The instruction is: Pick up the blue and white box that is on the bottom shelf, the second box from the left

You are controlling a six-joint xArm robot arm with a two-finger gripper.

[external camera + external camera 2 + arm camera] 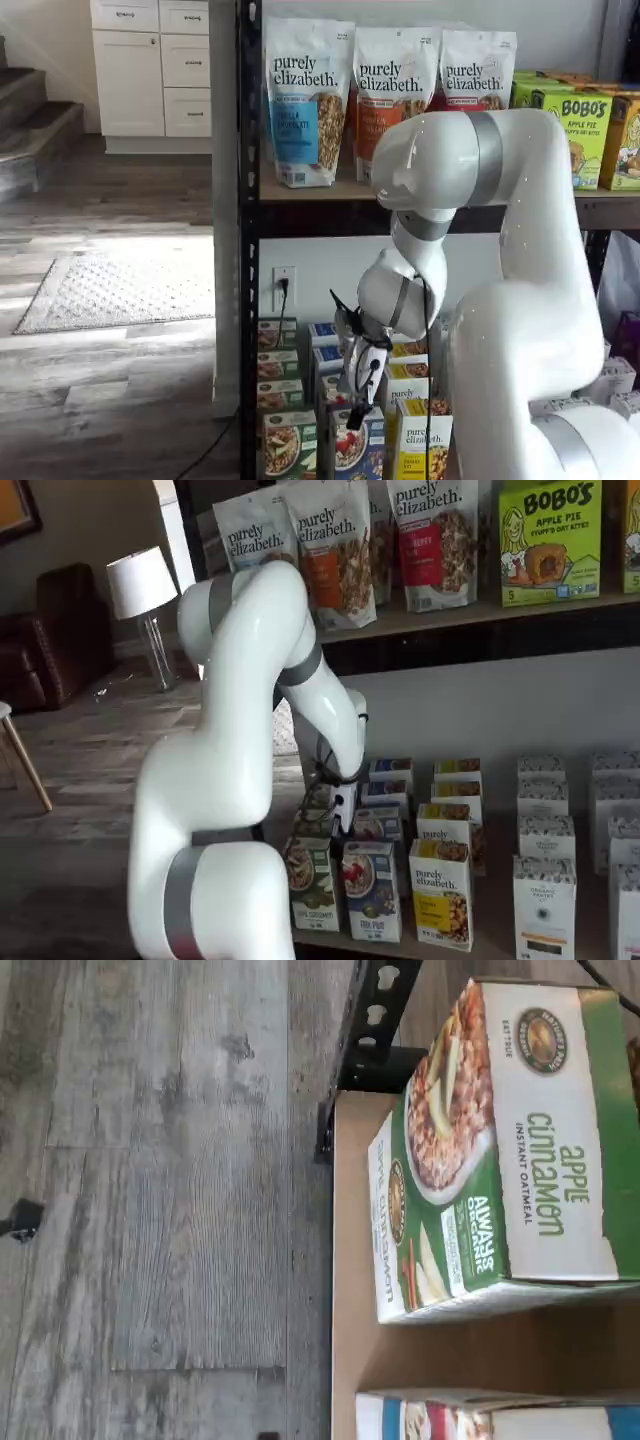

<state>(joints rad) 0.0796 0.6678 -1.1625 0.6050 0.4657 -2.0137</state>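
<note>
The blue and white box [356, 446] stands at the front of its row on the bottom shelf [492, 925], between a green carton [290, 446] and a yellow carton [425, 446]; a shelf view shows the box [372, 891] from the other side. Only its upper edge [480, 1420] reaches into the wrist view, beside the green apple cinnamon carton [500, 1150] on the tan shelf board [440, 1355]. My gripper [357, 400] hangs in front of the front blue box, near its top. It also appears in a shelf view [340, 815]. Its fingers are seen side-on and hold nothing.
Rows of small cartons run back behind each front box. White cartons [545, 905] fill the shelf's right part. The black rack post [247, 300] stands at the left, with grey plank floor [160, 1210] beyond it. Granola bags [305, 100] sit on the tier above.
</note>
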